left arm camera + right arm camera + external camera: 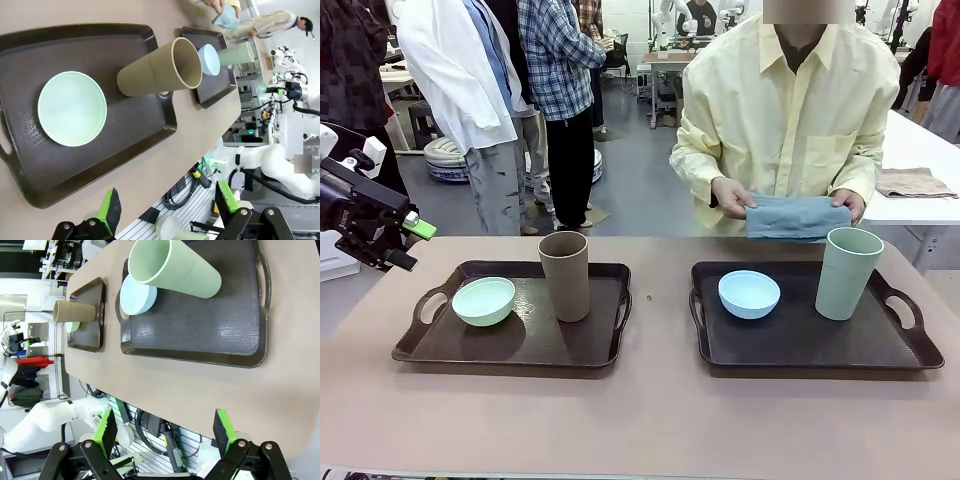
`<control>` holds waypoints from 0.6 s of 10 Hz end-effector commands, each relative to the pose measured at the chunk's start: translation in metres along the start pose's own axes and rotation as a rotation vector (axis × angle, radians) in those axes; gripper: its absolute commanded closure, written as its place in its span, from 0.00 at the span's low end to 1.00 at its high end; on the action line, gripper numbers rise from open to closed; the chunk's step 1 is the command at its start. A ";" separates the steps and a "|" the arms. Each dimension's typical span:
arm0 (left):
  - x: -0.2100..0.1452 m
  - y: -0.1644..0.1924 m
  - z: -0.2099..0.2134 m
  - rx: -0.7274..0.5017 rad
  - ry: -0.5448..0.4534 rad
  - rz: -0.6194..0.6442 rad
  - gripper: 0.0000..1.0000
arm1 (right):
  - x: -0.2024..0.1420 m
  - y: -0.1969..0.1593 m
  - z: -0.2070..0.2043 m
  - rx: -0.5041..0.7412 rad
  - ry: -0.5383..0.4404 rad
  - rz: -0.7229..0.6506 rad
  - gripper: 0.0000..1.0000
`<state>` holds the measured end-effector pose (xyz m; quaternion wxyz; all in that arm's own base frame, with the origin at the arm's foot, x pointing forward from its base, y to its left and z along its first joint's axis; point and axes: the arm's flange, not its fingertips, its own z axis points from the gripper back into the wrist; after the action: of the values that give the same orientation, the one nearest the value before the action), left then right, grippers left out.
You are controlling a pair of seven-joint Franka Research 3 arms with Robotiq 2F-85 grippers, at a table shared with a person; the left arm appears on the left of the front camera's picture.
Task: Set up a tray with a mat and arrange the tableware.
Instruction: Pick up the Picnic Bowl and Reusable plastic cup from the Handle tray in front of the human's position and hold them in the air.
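**A:** Which step is in hand?
**B:** The mat, I'd judge; the person's hands [732,196] hold a folded blue mat [798,216] at the far edge of the worktop [650,420], just behind the right tray [790,340]; it lies on no tray yet.
**A:** And the tableware?
**B:** The mint green bowl [483,300] and brown tumbler [565,275] stand on the left tray [520,340]; the light blue bowl [749,293] and pale green tumbler [847,272] stand on the right tray; all are upright.
**A:** The arms?
**B:** The left end effector [412,245] hovers off the worktop's left side, fingers spread, holding nothing; the right end effector [165,432] is likewise spread and empty, on the near side of the right tray.
**A:** Next move?
**B:** Probably clearing one tray so the mat can go beneath; a tall tumbler could tip if gripped high.
**A:** Any writing?
**B:** None I can read; trays and tableware look unmarked.
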<state>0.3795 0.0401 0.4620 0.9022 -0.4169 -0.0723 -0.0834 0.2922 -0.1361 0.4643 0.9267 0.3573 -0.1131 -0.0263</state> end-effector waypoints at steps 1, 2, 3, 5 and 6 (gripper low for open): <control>0.001 -0.001 -0.001 -0.012 -0.005 0.003 0.00 | 0.000 -0.001 0.000 0.011 0.000 0.002 0.00; 0.001 -0.001 -0.001 -0.012 -0.005 0.003 0.00 | 0.000 -0.001 0.000 0.011 0.000 0.002 0.00; 0.001 -0.001 -0.001 -0.012 -0.005 0.003 0.00 | 0.000 -0.001 0.000 0.011 0.000 0.002 0.00; 0.001 -0.001 -0.001 -0.012 -0.005 0.003 0.00 | 0.000 -0.001 0.000 0.011 0.000 0.002 0.00; 0.001 -0.001 -0.001 -0.012 -0.005 0.003 0.00 | 0.000 -0.001 0.000 0.011 0.000 0.002 0.00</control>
<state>0.3795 0.0401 0.4620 0.9022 -0.4169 -0.0723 -0.0834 0.2922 -0.1361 0.4643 0.9267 0.3573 -0.1131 -0.0263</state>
